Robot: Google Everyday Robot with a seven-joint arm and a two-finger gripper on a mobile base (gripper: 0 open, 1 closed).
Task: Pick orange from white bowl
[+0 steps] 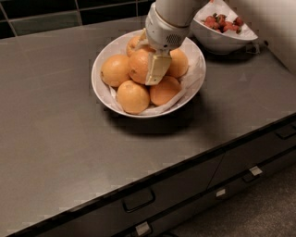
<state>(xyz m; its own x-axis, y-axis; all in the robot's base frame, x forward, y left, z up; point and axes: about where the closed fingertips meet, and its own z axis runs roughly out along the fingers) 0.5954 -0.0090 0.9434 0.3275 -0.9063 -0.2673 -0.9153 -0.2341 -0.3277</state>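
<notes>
Orange point(138, 67): we've got it top middle of the pile, in the white bowl point(98, 87).
Gripper point(151, 69): down against that orange's right side.
Grip: honestly we can't tell.

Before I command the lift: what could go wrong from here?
The gripper is down at the top orange, which rests on a pile; lifting it could send neighbours rolling out of the shallow white bowl. The paper liner might catch and drag along. The bowl of red fruit stands close behind the arm, so a backward swing could knock it.
</notes>
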